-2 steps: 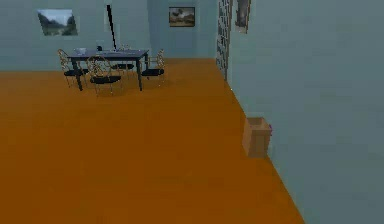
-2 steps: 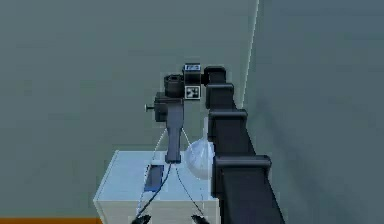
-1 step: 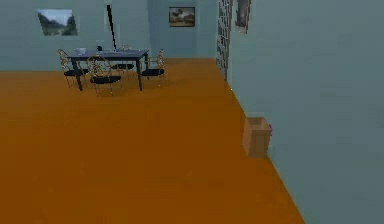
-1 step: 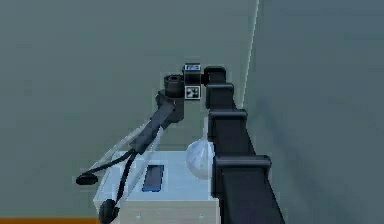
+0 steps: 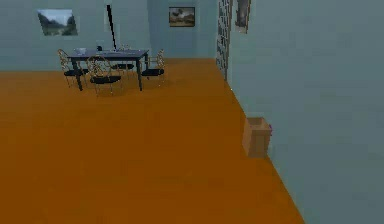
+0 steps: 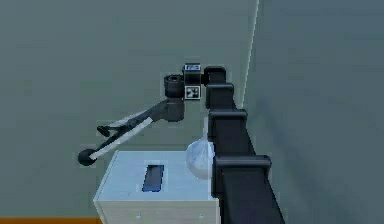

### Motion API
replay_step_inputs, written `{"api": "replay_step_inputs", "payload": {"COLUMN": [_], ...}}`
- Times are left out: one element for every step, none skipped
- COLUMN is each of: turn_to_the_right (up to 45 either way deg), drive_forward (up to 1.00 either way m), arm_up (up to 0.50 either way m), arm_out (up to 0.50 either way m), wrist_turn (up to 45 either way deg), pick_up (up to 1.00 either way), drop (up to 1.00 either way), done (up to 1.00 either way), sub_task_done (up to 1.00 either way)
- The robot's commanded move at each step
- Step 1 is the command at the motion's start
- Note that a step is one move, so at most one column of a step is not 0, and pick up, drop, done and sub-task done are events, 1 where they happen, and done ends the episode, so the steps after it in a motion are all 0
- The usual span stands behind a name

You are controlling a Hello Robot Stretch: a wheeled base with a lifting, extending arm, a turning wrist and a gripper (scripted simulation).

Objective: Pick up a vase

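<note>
Arm side view: white cabinet (image 6: 125, 187) nearest, dark phone-like object on its top. Pale round blob (image 6: 198, 157) is set at top's right edge, beside arm (image 6: 238, 165); can't be told if it's the vase. Past top's left edge, gripper (image 6: 93, 143) is seen w/ nothing held, bare wall (image 6: 60, 60) behind. Fwd view: brown box (image 5: 257, 136) at floor's (image 5: 120, 150) right edge; table (image 5: 110, 52) far back.
</note>
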Motion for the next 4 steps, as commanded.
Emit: {"api": "replay_step_inputs", "payload": {"turn_to_the_right": [0.0, 0.0, 0.0, 0.0], "drive_forward": [0.00, 0.00, 0.00, 0.00], "arm_up": [0.00, 0.00, 0.00, -0.30], "arm_out": [0.00, 0.00, 0.00, 0.00], "wrist_turn": [45.0, 45.0, 18.0, 0.0], "pick_up": [0.00, 0.00, 0.00, 0.00], "drop": [0.00, 0.00, 0.00, 0.00], "done": [0.00, 0.00, 0.00, 0.00], "sub_task_done": [0.00, 0.00, 0.00, 0.00]}}
